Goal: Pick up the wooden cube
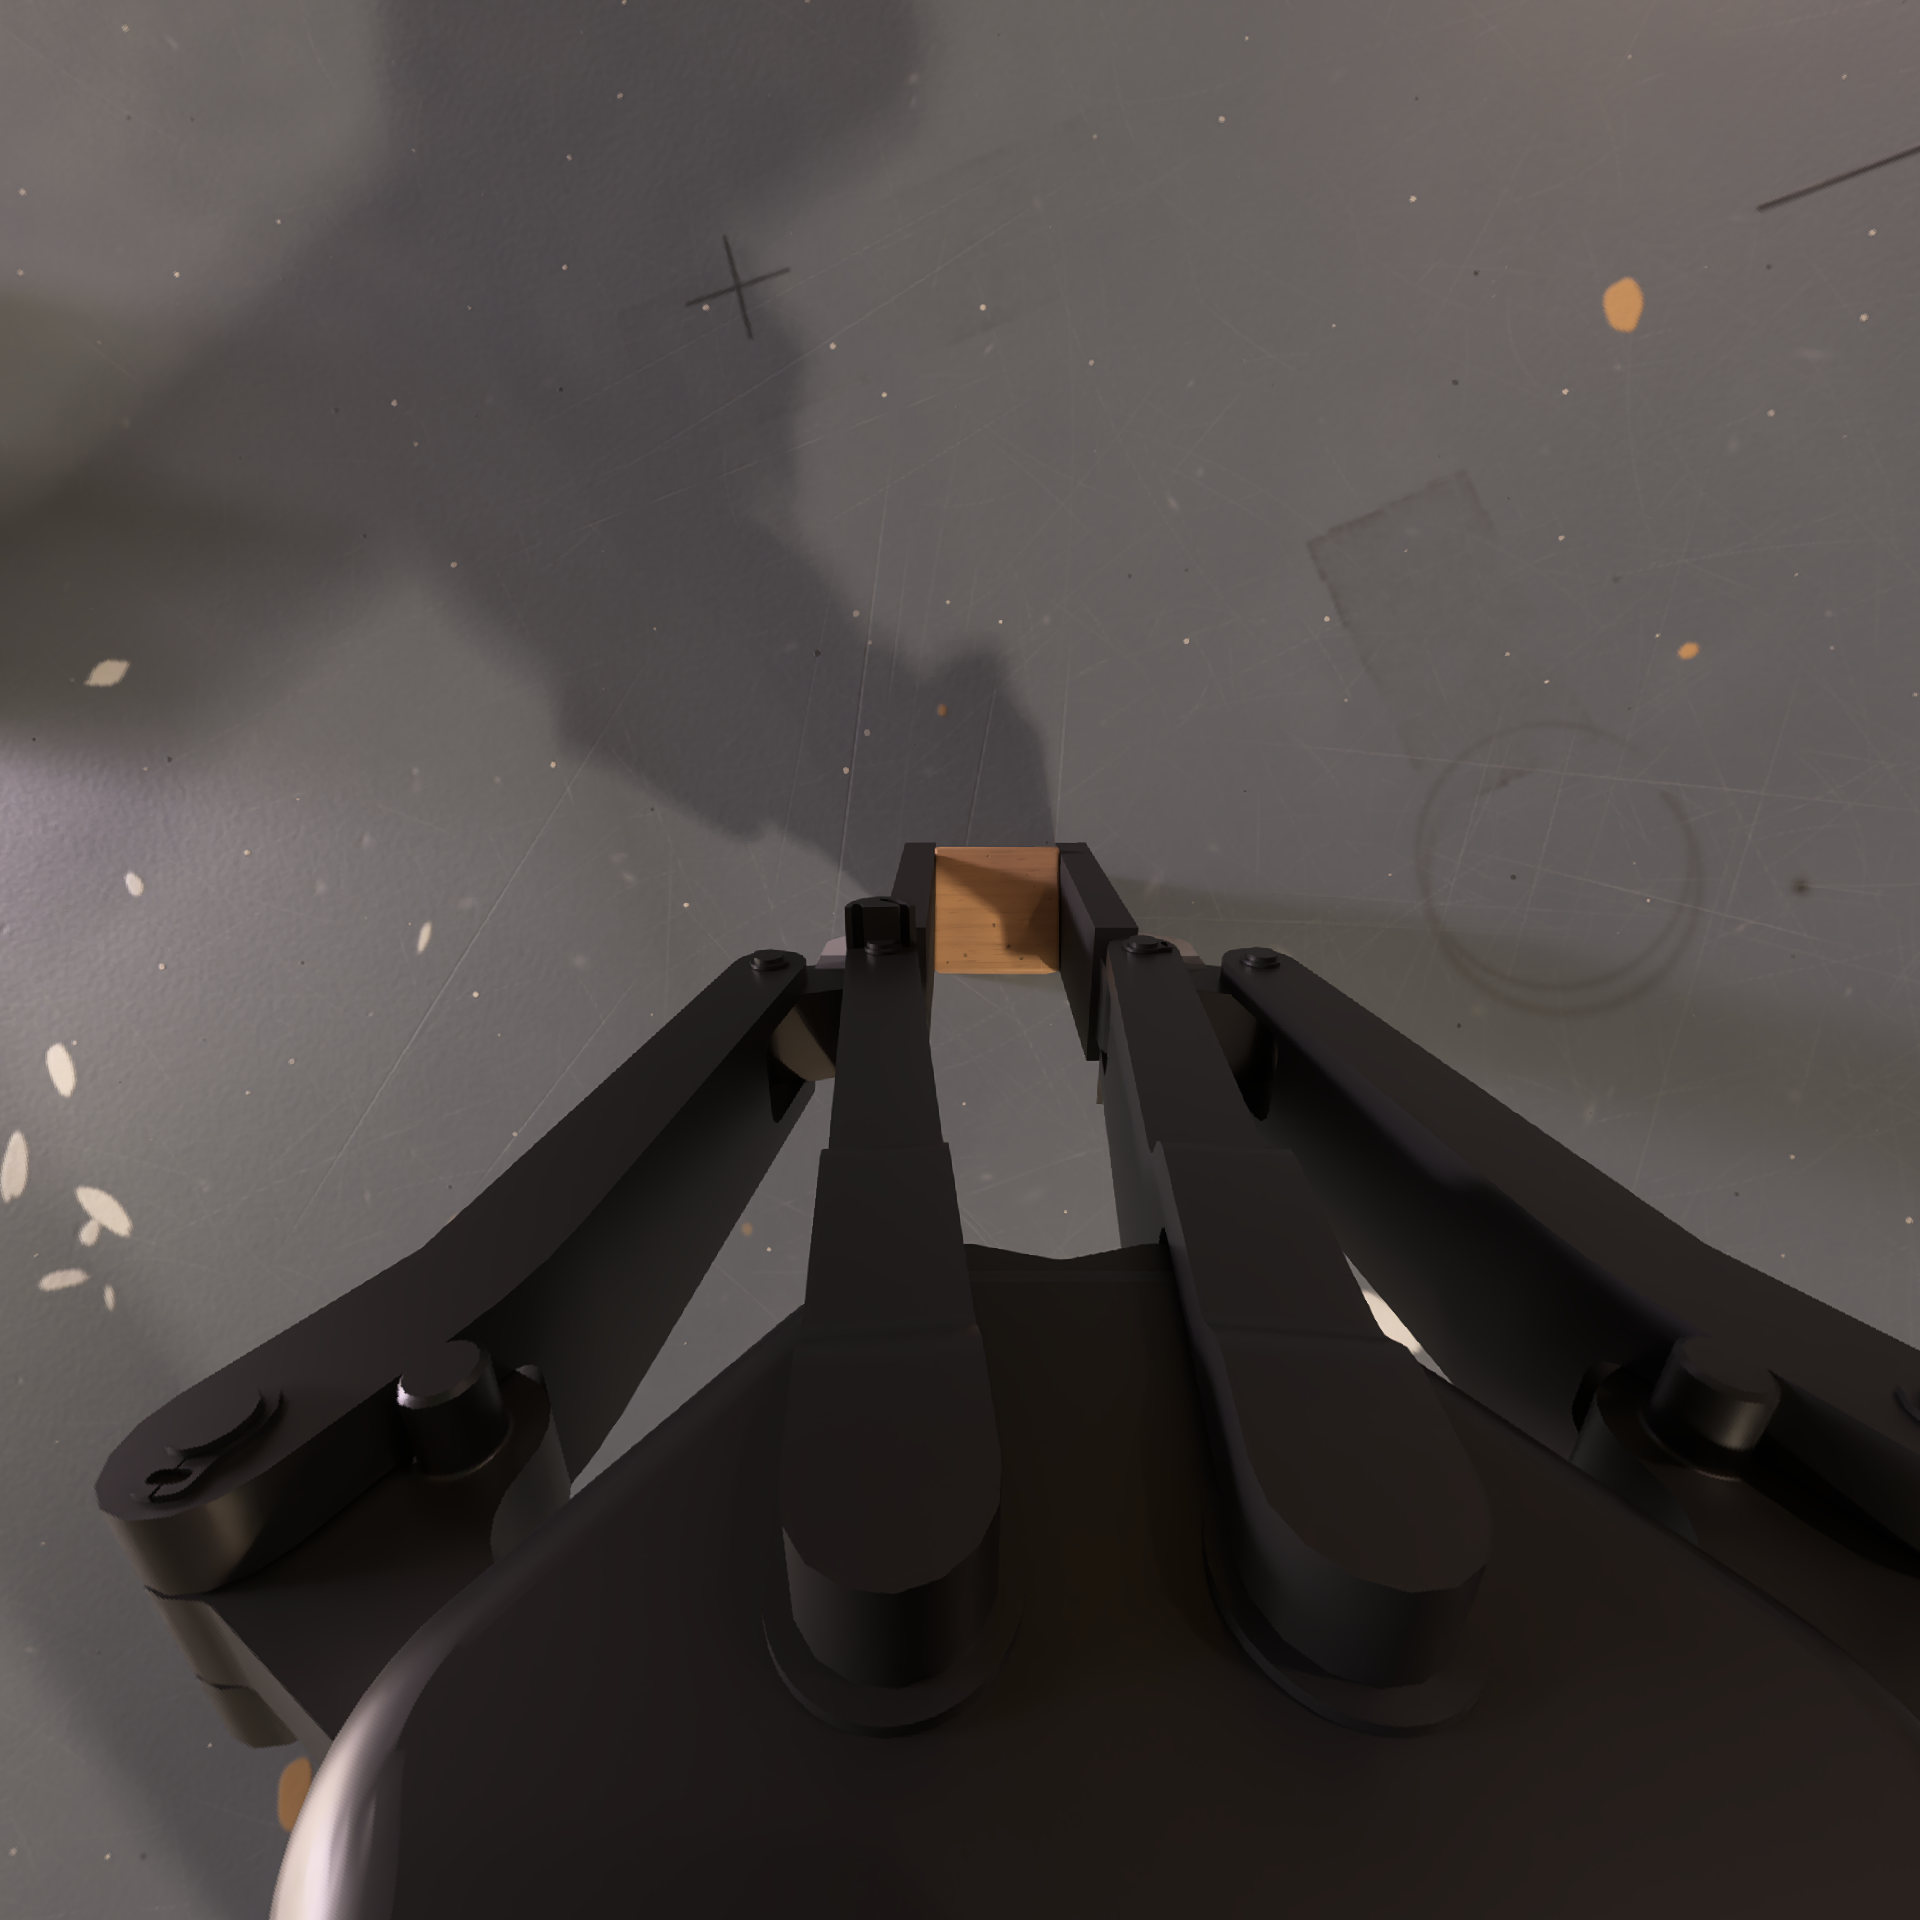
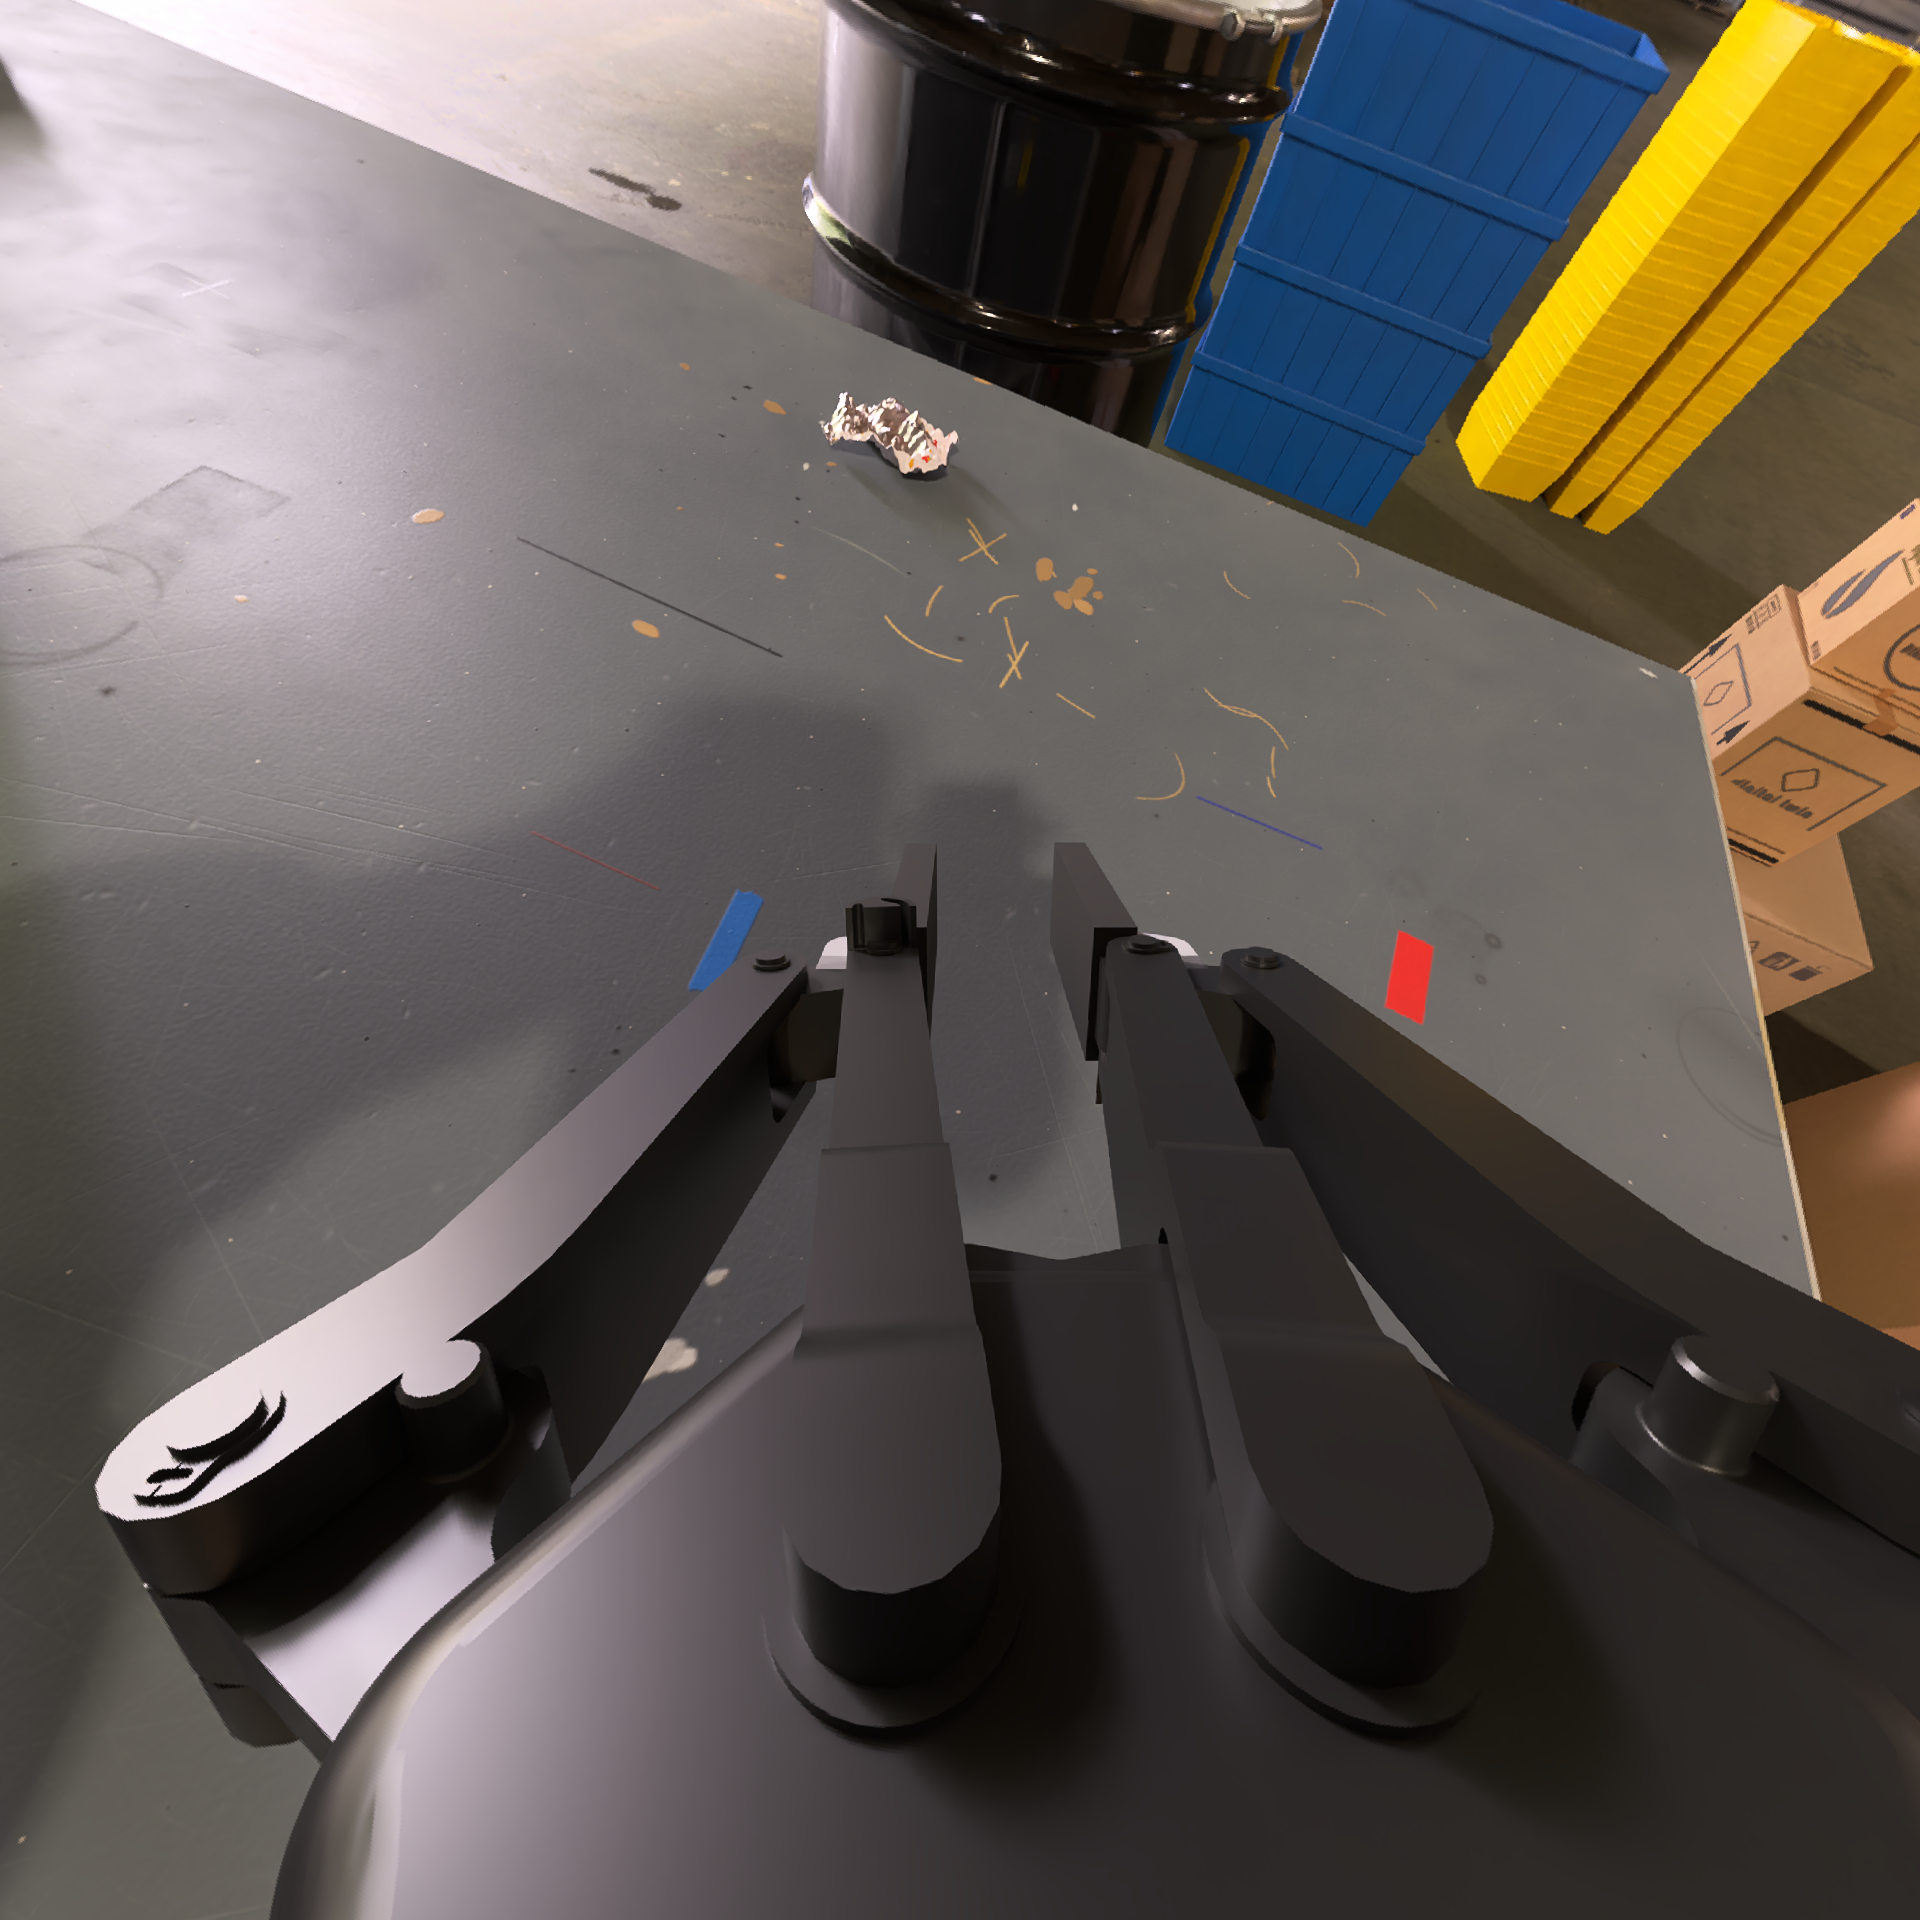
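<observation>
The wooden cube [image 1: 992, 909] is small and light brown, and it sits between the two black fingertips of my left gripper [image 1: 994, 862], which is shut on it. The cube is low over the grey table [image 1: 1351, 312]; I cannot tell whether it touches the surface. The gripper's shadow falls on the table just beyond the fingertips. My right gripper [image 2: 994, 868] hangs above the same grey table [image 2: 416, 727], its fingers a narrow gap apart with nothing between them. The cube does not show in the right wrist view.
A crumpled foil wad [image 2: 890, 433] lies far ahead of the right gripper. A blue tape strip [image 2: 727, 938] and a red patch [image 2: 1410, 977] flank its fingertips. Beyond the table edge stand a black drum [image 2: 1039, 177], blue crates [image 2: 1382, 260], a yellow stack [image 2: 1704, 270] and cardboard boxes [image 2: 1818, 748].
</observation>
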Controlling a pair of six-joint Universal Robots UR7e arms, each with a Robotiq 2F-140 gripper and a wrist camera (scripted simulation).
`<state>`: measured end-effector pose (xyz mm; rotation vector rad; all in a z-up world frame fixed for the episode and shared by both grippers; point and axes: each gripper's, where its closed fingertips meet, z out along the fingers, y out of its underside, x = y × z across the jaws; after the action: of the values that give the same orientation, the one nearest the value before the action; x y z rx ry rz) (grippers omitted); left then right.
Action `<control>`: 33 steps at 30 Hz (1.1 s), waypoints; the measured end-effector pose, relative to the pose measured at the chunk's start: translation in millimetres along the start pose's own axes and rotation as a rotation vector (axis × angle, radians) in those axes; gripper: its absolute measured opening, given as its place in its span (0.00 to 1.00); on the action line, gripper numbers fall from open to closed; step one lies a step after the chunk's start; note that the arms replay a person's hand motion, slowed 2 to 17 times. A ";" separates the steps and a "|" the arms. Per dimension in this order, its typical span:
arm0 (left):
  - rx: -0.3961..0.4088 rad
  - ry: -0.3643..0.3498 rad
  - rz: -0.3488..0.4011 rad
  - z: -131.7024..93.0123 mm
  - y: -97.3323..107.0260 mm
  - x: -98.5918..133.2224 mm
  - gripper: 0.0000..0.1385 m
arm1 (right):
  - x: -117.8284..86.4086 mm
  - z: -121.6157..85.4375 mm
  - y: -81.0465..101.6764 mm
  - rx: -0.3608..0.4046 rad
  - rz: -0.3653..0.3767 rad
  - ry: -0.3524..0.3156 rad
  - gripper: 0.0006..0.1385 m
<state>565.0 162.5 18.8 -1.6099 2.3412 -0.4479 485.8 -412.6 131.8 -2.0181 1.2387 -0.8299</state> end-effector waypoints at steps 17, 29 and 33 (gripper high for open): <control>-0.014 -0.061 0.078 -3.5 2.5 -2.1 0.22 | -5.8 -2.3 -2.0 0.000 -0.034 0.002 0.21; 0.046 -0.140 0.146 -17.3 -2.1 -4.4 0.22 | -12.4 -6.5 -6.7 0.022 -0.030 -0.027 0.21; 0.090 -0.156 0.162 -25.3 -6.2 -2.9 0.22 | -16.5 -8.1 -9.1 0.034 -0.024 -0.049 0.21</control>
<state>561.7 165.7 44.5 -1.3518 2.2774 -0.3719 478.3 -395.7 140.7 -2.0177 1.1675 -0.8031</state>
